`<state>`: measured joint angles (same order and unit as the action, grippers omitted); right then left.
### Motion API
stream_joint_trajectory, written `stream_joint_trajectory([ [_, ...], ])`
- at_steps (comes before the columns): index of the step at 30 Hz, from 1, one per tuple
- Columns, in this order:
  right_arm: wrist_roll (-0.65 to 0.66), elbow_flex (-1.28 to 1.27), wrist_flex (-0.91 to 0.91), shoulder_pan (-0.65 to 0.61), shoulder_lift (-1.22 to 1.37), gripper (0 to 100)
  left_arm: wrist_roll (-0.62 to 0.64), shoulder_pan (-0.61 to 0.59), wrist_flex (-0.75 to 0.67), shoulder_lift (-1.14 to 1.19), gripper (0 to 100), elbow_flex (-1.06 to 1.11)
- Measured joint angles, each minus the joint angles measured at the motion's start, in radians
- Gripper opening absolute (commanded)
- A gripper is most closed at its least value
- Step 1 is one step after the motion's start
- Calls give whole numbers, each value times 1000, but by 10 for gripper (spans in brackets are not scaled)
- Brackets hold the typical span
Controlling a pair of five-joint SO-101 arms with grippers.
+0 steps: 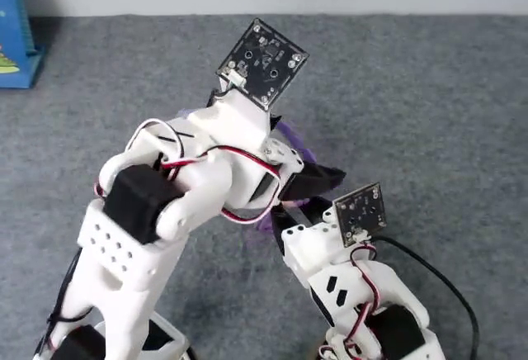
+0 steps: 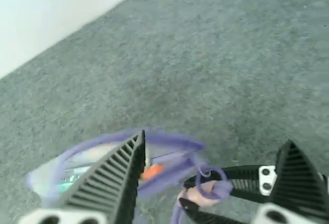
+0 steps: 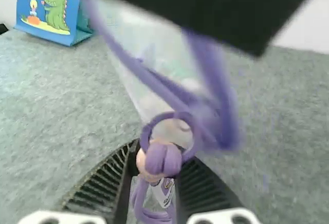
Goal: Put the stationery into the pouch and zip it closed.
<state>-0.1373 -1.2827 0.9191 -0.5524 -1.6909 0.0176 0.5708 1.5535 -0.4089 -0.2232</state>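
The clear pouch [image 2: 97,154] with purple trim is held up above the grey carpet, with an orange item [image 2: 152,171] and teal-printed stationery inside it. My left gripper [image 2: 215,141] is open just above it, one finger [image 2: 115,180] over the pouch and the other beyond the zip end. My right gripper [image 3: 157,170] is shut on the purple zip pull [image 3: 158,158], a looped cord with a pale bead, and the pouch [image 3: 154,70] stretches away from it. In the high view both arms cover most of the pouch [image 1: 290,141], which sits between them.
A blue box with a green dinosaur picture [image 1: 12,38] [image 3: 51,8] stands at the back left against the pale wall. Grey carpet [image 1: 429,104] spreads around the arms. A black cable [image 1: 450,290] runs beside the right arm.
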Motion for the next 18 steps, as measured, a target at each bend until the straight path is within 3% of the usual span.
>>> stream_joint_trajectory([
  [4, 2, -44, -51, 5, 8, 8, -31, -92, 68, 0, 378, -66],
  [11, -26, -69, -109, 6, 8, 8, -190, -287, 181, -8, 368, -109],
  [18, -29, -69, -163, 6, 8, 8, -321, -359, 181, -209, 368, 78],
])
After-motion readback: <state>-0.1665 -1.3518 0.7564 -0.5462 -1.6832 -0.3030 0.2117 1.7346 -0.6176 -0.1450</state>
